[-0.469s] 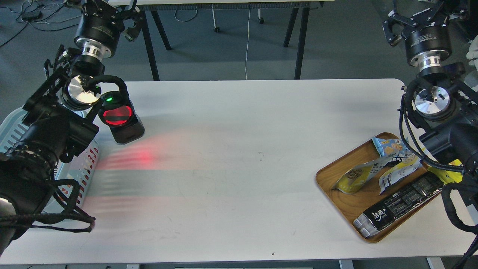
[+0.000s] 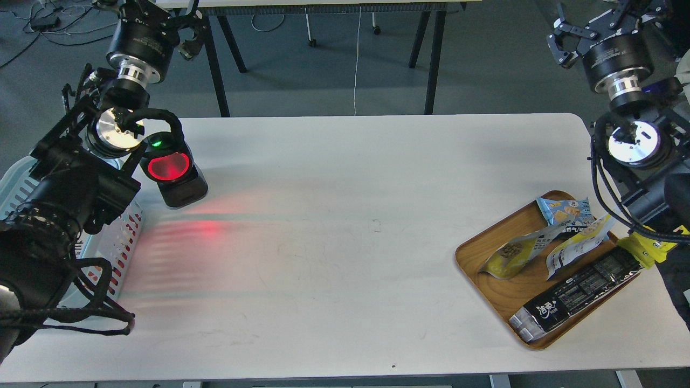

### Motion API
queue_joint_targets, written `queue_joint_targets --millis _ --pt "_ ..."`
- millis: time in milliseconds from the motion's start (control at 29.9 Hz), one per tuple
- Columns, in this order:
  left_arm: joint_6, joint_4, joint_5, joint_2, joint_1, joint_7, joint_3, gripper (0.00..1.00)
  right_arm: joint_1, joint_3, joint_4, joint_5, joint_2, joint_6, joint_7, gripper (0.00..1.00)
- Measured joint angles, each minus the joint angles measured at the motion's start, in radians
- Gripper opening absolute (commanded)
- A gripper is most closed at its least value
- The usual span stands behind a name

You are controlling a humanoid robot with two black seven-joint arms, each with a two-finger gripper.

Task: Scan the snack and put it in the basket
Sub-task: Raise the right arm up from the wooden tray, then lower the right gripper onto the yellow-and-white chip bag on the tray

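Nothing done yet. Snack pouch (image 2: 513,254) lies in the wooden tray (image 2: 488,280) on the desk (image 2: 345,242), unscanned, well apart from scanner (image 2: 173,175) and basket (image 2: 121,237). Right tool (image 2: 579,29) released and empty, raised; left tool (image 2: 161,19) empty, spread unclear. All steps left.

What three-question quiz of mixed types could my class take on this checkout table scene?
1. True or false: the snack lies in the wooden tray.
2. The scanner window glows: A red, B blue, C white?
3. Fill in: the basket stands at the table's ___ end, from the robot's side.

Key: 1 true; 2 A; 3 left.
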Motion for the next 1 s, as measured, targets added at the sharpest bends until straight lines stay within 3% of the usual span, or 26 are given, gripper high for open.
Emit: queue_joint_targets --millis 301,636,1004 --pt "0.000 -0.011 0.000 -0.002 0.003 0.005 0.002 1.00 0.242 -0.391 0.200 -0.076 -0.116 0.000 0.000 0.99" --pt "0.000 -0.013 0.000 -0.005 0.003 0.002 0.002 1.00 0.570 -0.753 0.672 -0.625 -0.234 -0.007 0.000 0.99" --pt "0.000 -0.013 0.000 -0.002 0.005 -0.006 0.000 1.00 0.917 -1.184 1.084 -1.244 -0.237 -0.221 0.000 0.98"
